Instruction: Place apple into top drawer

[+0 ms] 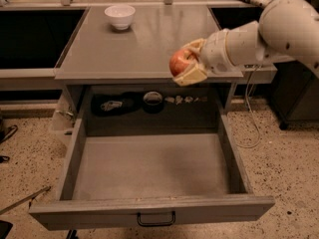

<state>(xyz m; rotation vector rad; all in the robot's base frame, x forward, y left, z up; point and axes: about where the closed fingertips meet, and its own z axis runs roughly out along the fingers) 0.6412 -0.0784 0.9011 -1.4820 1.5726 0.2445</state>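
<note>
The red apple (178, 62) with yellowish patches is held in my gripper (188, 63), which is shut on it. The gripper hangs in the air at the front edge of the grey countertop (139, 44), right of centre, above the back of the top drawer (149, 166). The drawer is pulled fully out; it is a wide, shallow grey metal tray with a small dark bail handle (156, 219) on its front panel. My white arm (269, 34) reaches in from the right.
A small white bowl (119, 16) stands at the back of the countertop. Dark objects and small bits (149, 101) lie on the shelf behind the drawer. A cable (251, 128) trails on the speckled floor at the right.
</note>
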